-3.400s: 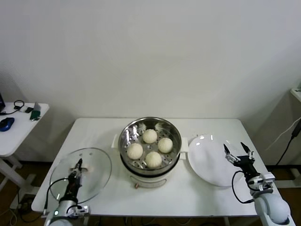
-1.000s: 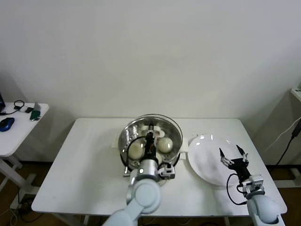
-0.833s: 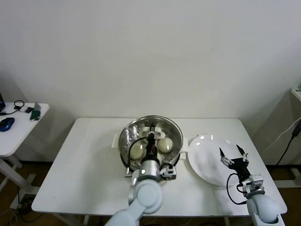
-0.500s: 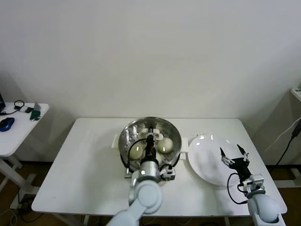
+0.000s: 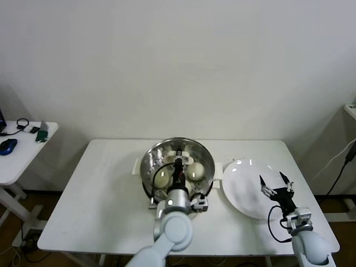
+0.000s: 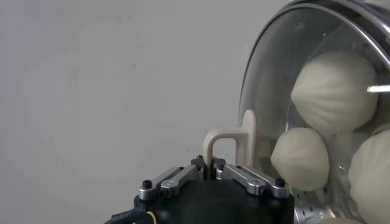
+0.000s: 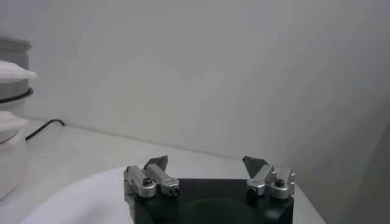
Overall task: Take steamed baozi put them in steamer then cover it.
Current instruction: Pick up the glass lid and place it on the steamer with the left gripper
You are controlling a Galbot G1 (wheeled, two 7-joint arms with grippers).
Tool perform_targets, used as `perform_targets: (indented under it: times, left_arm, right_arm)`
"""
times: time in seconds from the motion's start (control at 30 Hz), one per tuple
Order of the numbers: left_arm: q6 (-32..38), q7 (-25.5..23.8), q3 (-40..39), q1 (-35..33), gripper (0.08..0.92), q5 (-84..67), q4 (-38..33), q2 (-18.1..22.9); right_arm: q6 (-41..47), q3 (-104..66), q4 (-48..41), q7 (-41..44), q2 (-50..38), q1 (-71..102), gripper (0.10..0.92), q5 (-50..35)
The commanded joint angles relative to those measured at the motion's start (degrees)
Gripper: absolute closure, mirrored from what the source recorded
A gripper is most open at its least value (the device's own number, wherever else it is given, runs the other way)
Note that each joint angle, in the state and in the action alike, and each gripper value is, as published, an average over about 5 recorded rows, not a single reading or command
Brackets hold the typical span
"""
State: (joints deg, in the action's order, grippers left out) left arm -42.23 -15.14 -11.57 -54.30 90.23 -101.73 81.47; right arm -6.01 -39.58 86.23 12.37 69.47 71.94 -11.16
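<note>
The steamer (image 5: 149, 173), a shiny steel pot on a white base, stands mid-table. The clear glass cover (image 5: 198, 157) lies over its mouth. My left gripper (image 5: 178, 167) is shut on the cover's cream bar handle (image 6: 230, 137), above the pot's middle. In the left wrist view my left gripper (image 6: 210, 165) pinches the handle's bar, a little off the glass (image 6: 274, 79). Cream-white baozi (image 5: 162, 178) (image 6: 334, 91) show through the glass inside the pot. My right gripper (image 5: 273, 185) (image 7: 207, 163) is open and empty over the white plate.
A flat white plate (image 5: 242, 192) lies right of the steamer and also shows in the right wrist view (image 7: 73, 198). A small side table (image 5: 22, 156) with a blue mouse (image 5: 8, 146) stands far left. The table's front edge is close to both arms.
My left gripper has carried the cover from the table's left side over the steamer. In the last second it sank slightly onto the pot. The right gripper barely moved.
</note>
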Motion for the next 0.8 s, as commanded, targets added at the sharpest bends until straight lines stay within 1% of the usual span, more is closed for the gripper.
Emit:
perform_targets:
  times: [0.03,0.2,0.37,0.53,0.63,0.8]
  left_arm:
    - [-1.76,0.82,-0.34,0.1,0.853,-1.59,0.5,-0.32]
    - [-2.3,0.44,-0.78,-0.04,0.853,-2.64,0.25,-0.82]
    - [-2.01,-0.51,-0.41,-0.27,0.853,-3.12,0.04,-0.49]
    - [-1.55,-0.78,-0.19,-0.06,0.846,-3.91,-1.3,-0.92]
    - [-1.73,-0.71,-0.18,0.18,0.795,-4.3,-2.74,-1.43]
    - [-2.34,-0.81,-0.28,0.27,0.657,-6.21,-6.68,-3.92]
  right_arm:
    - [-0.03,-0.26,-0.05,0.25,0.19,0.1,0.203,0.06]
    - [0.0,-0.25,-0.11,0.41,0.35,0.02,0.203,0.1]
    - [-0.01,-0.27,-0.13,0.85,0.47,-0.17,0.203,-0.03]
    - [0.44,-0.58,0.15,1.12,0.37,-0.18,0.203,-0.85]
    - [0.84,-0.69,0.31,1.22,0.2,-0.09,0.203,-1.82]
    - [1.01,-0.71,0.19,1.41,0.06,-0.08,0.203,-1.8]
